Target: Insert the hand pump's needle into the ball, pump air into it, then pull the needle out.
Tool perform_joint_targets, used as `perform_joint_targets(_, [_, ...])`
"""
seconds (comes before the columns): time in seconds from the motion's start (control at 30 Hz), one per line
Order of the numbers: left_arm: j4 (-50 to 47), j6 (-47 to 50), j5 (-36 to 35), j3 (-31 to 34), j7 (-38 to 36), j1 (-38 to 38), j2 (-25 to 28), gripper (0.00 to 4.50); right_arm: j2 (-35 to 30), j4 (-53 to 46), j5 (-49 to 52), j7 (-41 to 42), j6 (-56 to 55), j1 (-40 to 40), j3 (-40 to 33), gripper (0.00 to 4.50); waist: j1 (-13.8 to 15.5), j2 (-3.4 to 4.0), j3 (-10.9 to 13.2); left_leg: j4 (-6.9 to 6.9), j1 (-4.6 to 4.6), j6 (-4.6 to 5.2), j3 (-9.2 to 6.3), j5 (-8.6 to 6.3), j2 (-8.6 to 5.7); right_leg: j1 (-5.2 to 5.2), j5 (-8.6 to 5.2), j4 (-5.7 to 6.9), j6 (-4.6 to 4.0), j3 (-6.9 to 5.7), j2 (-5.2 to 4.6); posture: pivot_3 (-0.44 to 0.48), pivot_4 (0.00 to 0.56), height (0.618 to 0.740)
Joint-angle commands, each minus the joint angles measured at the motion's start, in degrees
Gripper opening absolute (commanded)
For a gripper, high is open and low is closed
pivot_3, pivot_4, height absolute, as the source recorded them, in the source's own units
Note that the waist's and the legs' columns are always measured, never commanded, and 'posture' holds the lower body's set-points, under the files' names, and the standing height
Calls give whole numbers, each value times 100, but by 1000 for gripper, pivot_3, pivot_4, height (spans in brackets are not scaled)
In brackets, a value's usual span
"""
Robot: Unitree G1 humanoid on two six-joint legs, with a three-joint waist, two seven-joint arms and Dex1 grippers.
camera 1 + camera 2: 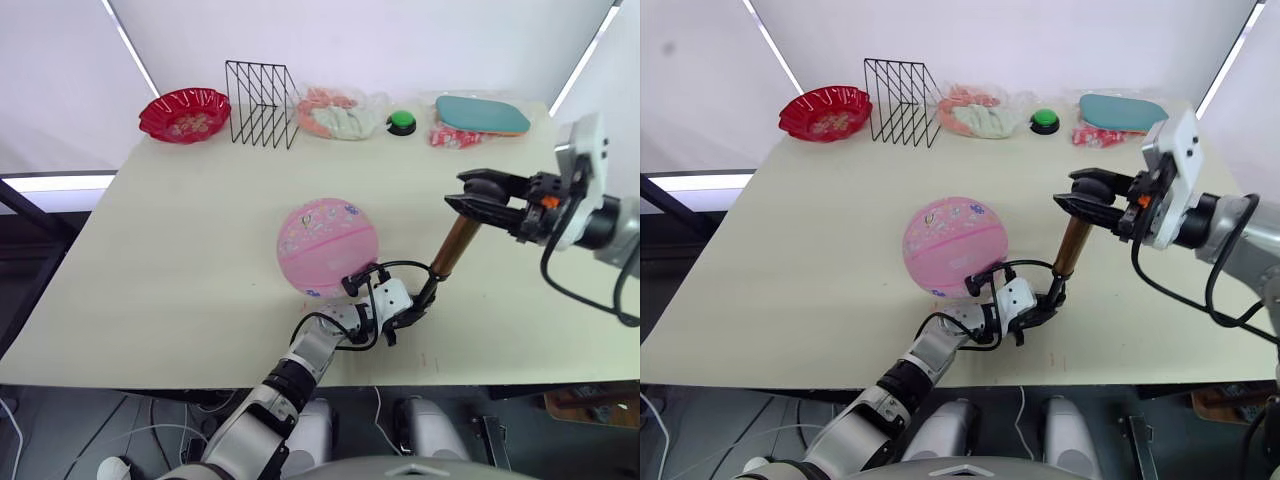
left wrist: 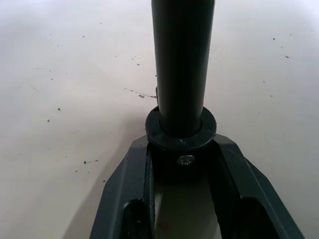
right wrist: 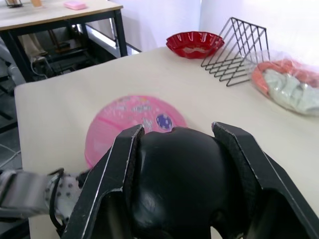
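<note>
The ball (image 1: 328,247), pink and round, is seen resting on the table (image 1: 170,250) near its front edge, roughly at the middle. The hand pump (image 1: 452,247) is held tilted just to the ball's right, its gold cylinder leaning upward and away from the ball.

The pump's black lower end is gripped at table level by the left end effector (image 1: 405,312), whose two black fingers (image 2: 238,172) are pressed against either side of the dark barrel, as the left wrist view shows. The black handle at the pump's upper end is enclosed by the right end effector (image 1: 480,197); in the right wrist view its fingers (image 3: 119,164) are seen closed around the rounded black handle, with the ball lying beyond it.

The thin black hose (image 1: 385,268) is seen curving from the pump's base toward the lower right side of the ball. The needle cannot be made out at the hose tip.

Along the far edge of the table are set a red scalloped bowl (image 1: 184,113), a black wire rack (image 1: 261,103), a clear bag of cloth items (image 1: 338,113), a green button (image 1: 401,122) and a teal paddle (image 1: 481,115).
</note>
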Motion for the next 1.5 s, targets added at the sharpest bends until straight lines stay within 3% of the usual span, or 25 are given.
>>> perform_joint_targets(0.03, [376, 484, 203, -65, 1, 376, 219, 946, 277, 389, -1279, 402, -768, 674, 1272, 1683, -41, -13, -22, -13, 10, 0, 3, 0, 6, 6, -1, 0, 1, 0, 3, 0, 150, 740])
perform_joint_targets(0.2, [262, 565, 209, -71, 10, 363, 234, 946, 1022, 1338, -2371, 694, -1724, 1119, 2240, 1683, -62, -19, -71, -64, 100, -3, 2, -1, 40, 92, -18, -5, 16, 1, 34, 0, 150, 740])
perform_joint_targets(0.37, [267, 588, 210, -63, 20, 312, 227, 946, 1258, 1597, -2646, 849, -1951, 966, 2174, 1683, -65, -2, -99, -67, 104, -3, -7, -1, 49, 88, -17, -4, 16, 1, 50, 0, 150, 740])
perform_joint_targets(0.47, [283, 565, 207, -56, 19, 323, 240, 946, 1206, 1140, -2197, 838, -1660, 765, 1651, 1683, -62, 0, -98, -67, 104, -3, -14, -1, 49, 85, -17, -3, 16, 1, 51, 0, 150, 740])
perform_joint_targets(0.63, [406, 499, 205, -48, 5, 326, 256, 946, 596, 129, -676, 643, -387, -52, 314, 1683, -26, 56, -18, -60, 87, -4, -22, 0, 32, 57, -14, -4, 14, 7, 35, 0, 150, 740])
perform_joint_targets(0.77, [449, 463, 189, -49, -19, 307, 260, 946, 317, -139, 47, 386, 333, -424, -213, 1683, 0, 52, -6, -60, 53, -4, -18, 0, 12, 31, -14, -11, 12, 6, 21, 0, 150, 740])
perform_joint_targets(0.87, [551, 408, 173, -47, -60, 270, 248, 946, -170, -142, 1015, 74, 1033, -1167, -830, 1683, 2, 63, 12, -40, -10, -3, -22, 2, -1, -27, 3, -5, -12, 13, 0, 0, 150, 740])
perform_joint_targets(1.1, [741, 310, 151, -31, -78, 171, 178, 946, -563, 343, 2104, -581, 1743, -2153, -1169, 1683, 30, 39, 42, -20, -36, 0, 3, 1, -11, -43, 10, -6, -21, 16, -6, 0, 150, 740])
perform_joint_targets(1.23, [680, 337, 120, -13, -73, 162, 157, 946, -515, 198, 1887, -425, 1679, -1796, -988, 1683, 49, 51, 49, -13, -53, 0, 3, 2, -13, -54, 13, -5, -23, 15, -6, 0, 150, 740])
perform_joint_targets(1.5, [464, 454, 129, -3, -37, 231, 218, 946, 29, 153, -452, 363, 0, 49, 635, 1683, -31, 5, -5, -13, 2, 1, 13, 0, -5, -8, -3, -4, 4, 16, -1, 0, 150, 740])
